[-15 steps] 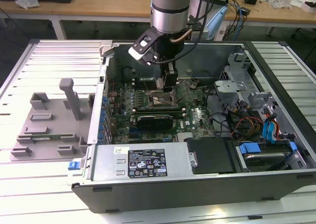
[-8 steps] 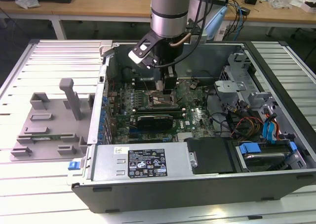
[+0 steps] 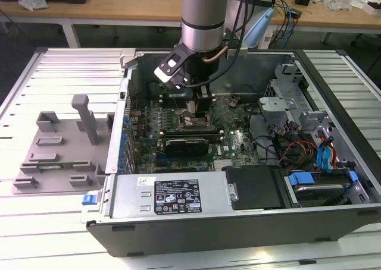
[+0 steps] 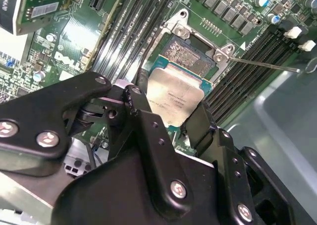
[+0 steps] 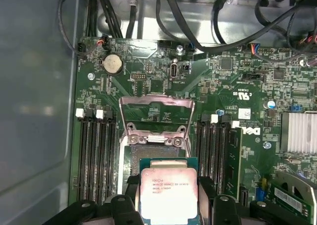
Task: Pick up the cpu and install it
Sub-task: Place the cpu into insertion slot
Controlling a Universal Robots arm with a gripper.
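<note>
Big stuff first: the computer case (image 3: 238,225) lies open on the counter (image 3: 47,234), and I'm reaching down into it w/ my claw (image 3: 197,108) over the motherboard (image 5: 163,81). On that board the socket frame (image 5: 156,102) is swung up and open, its lever (image 4: 262,64) sticks out to one side, and the socket (image 5: 148,153) pin field is bare. My claw is clamped on the cpu (image 5: 168,195), fingers (image 5: 130,188) on two opposite edges. The cpu hangs just short of the socket, its leading edge overlapping the socket's near side in both wrist views; touching or not, can't tell. Risks, as I judge them: if the cpu goes down offset or tilted, a corner lands on the pins and bends them, b/c I'm not centred over the opening yet. A thin edge grip could also let it slip or twist, and the raised frame is close enough to snag. Orientation: metal lid up, flat, approx level w/ the board, edges approx parallel to the socket's. It's near-square, so no real long axis; whether the corner key matches, can't tell.
</note>
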